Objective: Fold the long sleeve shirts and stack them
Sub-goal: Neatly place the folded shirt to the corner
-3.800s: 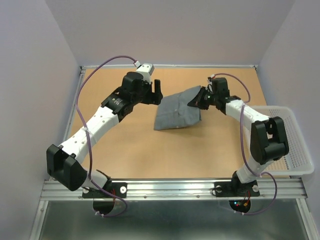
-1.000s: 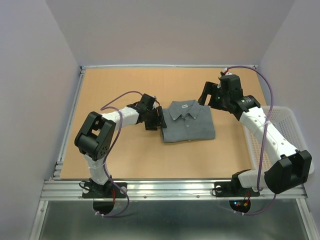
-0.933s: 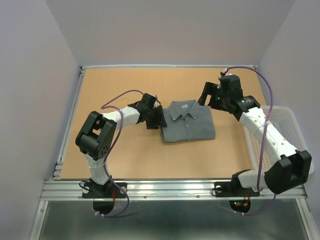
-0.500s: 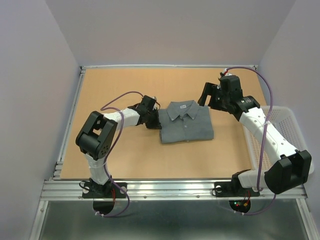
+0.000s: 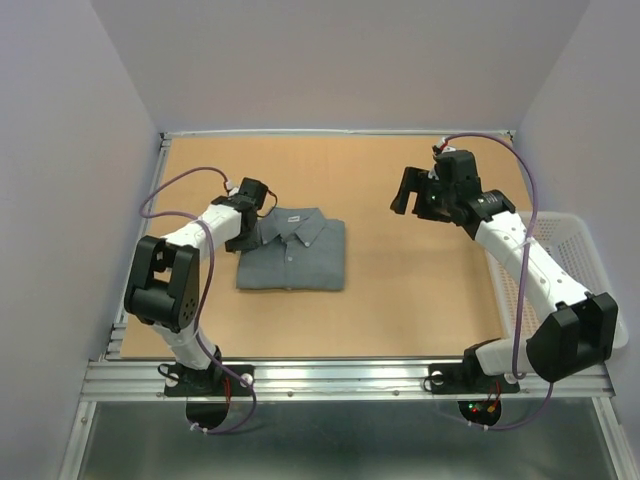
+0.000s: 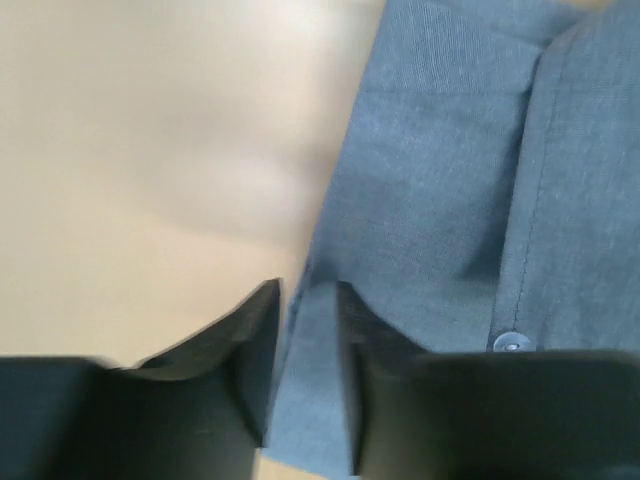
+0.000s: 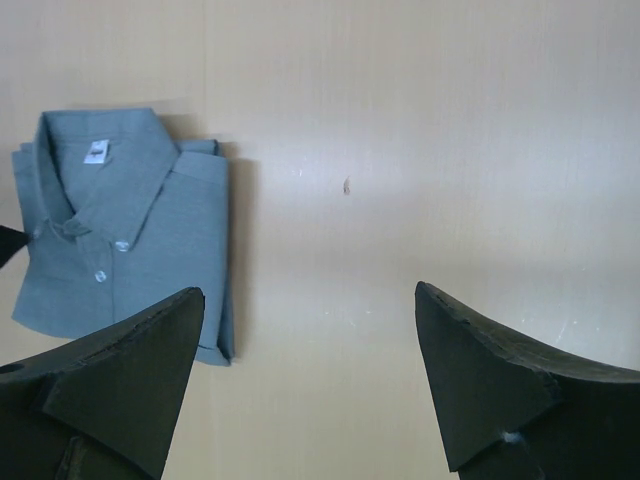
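Note:
The long sleeve shirt (image 5: 295, 255) lies folded in a neat grey rectangle, collar toward the back, left of the table's middle. In the left wrist view its cloth (image 6: 450, 200) and one pale button fill the right side. My left gripper (image 5: 243, 238) sits low at the shirt's left edge. Its jaws (image 6: 310, 300) stand narrowly open astride that edge, and the cloth lies flat between them. My right gripper (image 5: 403, 192) hovers wide open over bare table to the right of the shirt, holding nothing. From the right wrist (image 7: 308, 290), the shirt (image 7: 120, 230) lies well off to the left.
A white mesh basket (image 5: 590, 290) stands at the table's right edge, beside the right arm. Grey walls close in the back and both sides. A metal rail runs along the near edge.
The shirt has slid to the left across the table with my left gripper at its edge. The left jaws closed on the edge, then parted a little. The right arm rose and moved aside, and its gripper opened wide.

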Available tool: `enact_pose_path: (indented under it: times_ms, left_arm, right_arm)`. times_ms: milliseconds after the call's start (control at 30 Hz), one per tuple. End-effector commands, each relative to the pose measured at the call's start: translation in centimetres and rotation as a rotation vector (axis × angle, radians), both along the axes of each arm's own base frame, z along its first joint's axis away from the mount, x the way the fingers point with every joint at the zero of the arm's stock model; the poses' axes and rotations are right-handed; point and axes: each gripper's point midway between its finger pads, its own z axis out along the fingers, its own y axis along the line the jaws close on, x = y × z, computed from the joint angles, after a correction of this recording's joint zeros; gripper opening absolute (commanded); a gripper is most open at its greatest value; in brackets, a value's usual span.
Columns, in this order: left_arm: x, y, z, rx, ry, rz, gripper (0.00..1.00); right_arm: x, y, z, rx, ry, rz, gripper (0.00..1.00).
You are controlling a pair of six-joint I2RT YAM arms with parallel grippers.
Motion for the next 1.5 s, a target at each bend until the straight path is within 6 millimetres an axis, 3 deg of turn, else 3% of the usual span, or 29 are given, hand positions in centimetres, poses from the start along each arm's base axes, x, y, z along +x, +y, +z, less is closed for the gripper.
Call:
enact_pose_path:
  times_ms: [0, 133, 200, 267, 367, 400, 467, 500, 533, 567, 600, 667, 700, 733, 767, 900, 1000, 1067, 1167, 1200, 1300, 1333, 1467]
  left_arm:
    - [0.3, 5.6, 5.2, 0.230, -0.049, 0.084, 0.58]
    - [1.2, 4.8, 8.7, 0.170, -0.132, 0.107, 0.65]
    - [1.7, 2.7, 11.5, 0.042, -0.222, 0.101, 0.66]
    - [1.6, -1.1, 14.3, -0.130, -0.321, 0.078, 0.68]
    - [1.8, -7.0, 16.1, -0.366, -0.385, 0.025, 0.75]
    - [2.0, -9.6, 16.2, -0.417, -0.395, -0.022, 0.75]
    - [2.4, -12.6, 14.5, -0.461, -0.350, -0.056, 0.75]
    - [2.7, -14.5, 14.6, -0.485, -0.350, -0.089, 0.75]
    - [2.9, -15.5, 14.1, -0.496, -0.334, -0.107, 0.75]
    - [3.5, -16.5, 12.2, -0.479, -0.298, -0.118, 0.75]
    - [4.1, -17.7, 12.5, -0.483, -0.309, -0.138, 0.75]
    - [4.9, -18.8, 11.4, -0.468, -0.290, -0.160, 0.75]
    - [5.4, -19.2, 9.3, -0.438, -0.252, -0.166, 0.75]
    - [5.9, -19.5, 9.0, -0.424, -0.251, -0.175, 0.74]
    - [6.2, -19.6, 7.2, -0.395, -0.222, -0.175, 0.74]
    - [5.5, -18.4, 2.9, -0.310, -0.150, -0.176, 0.72]
    - [4.2, -16.9, 1.3, -0.257, -0.122, -0.188, 0.71]
    - [3.7, -15.7, 1.5, -0.229, -0.127, -0.207, 0.71]
    - [1.7, -12.4, -0.1, -0.159, -0.088, -0.194, 0.71]
    - [0.5, -10.2, -0.7, -0.135, -0.066, -0.184, 0.71]
    - [-1.0, -6.3, -0.5, -0.098, -0.058, -0.147, 0.71]
    - [-2.1, -4.1, -1.2, -0.064, -0.025, -0.129, 0.71]
    - [-2.7, 0.5, 1.6, 0.023, -0.077, -0.037, 0.72]
  right_arm:
    - [1.3, 1.0, 1.6, 0.023, -0.058, 0.050, 0.91]
    - [1.4, 0.9, 2.2, 0.017, -0.075, 0.055, 0.91]
    - [1.4, 0.7, 2.3, 0.006, -0.083, 0.057, 0.91]
    - [1.3, 0.5, 2.6, -0.001, -0.095, 0.051, 0.90]
    - [1.2, 0.4, 3.0, 0.000, -0.106, 0.053, 0.90]
    - [1.2, 0.4, 3.1, -0.001, -0.108, 0.052, 0.91]
    - [1.2, 0.4, 3.1, -0.002, -0.112, 0.056, 0.91]
    - [1.2, 0.5, 3.0, -0.004, -0.111, 0.062, 0.91]
    - [1.2, 0.5, 3.0, -0.004, -0.111, 0.066, 0.91]
    - [1.2, 0.5, 2.9, -0.008, -0.111, 0.069, 0.91]
    - [1.1, 0.5, 2.9, -0.008, -0.112, 0.073, 0.91]
    - [1.0, 0.5, 2.7, -0.012, -0.108, 0.078, 0.91]
    - [1.0, 0.5, 2.8, -0.013, -0.114, 0.081, 0.91]
    - [0.9, 0.6, 2.6, -0.013, -0.109, 0.086, 0.91]
    - [0.9, 0.5, 2.5, -0.015, -0.108, 0.087, 0.91]
    - [0.6, 0.8, 2.5, -0.009, -0.107, 0.104, 0.91]
    - [0.5, 0.9, 2.4, -0.004, -0.104, 0.109, 0.91]
    - [0.5, 1.0, 2.3, 0.004, -0.098, 0.114, 0.91]
    - [0.4, 1.5, 2.2, 0.025, -0.087, 0.129, 0.90]
    - [0.3, 1.8, 2.0, 0.038, -0.078, 0.135, 0.90]
    - [0.4, 2.1, 2.0, 0.057, -0.070, 0.138, 0.90]
    - [0.5, 2.3, 2.2, 0.063, -0.075, 0.145, 0.90]
    - [0.6, 2.6, 2.2, 0.072, -0.072, 0.154, 0.89]
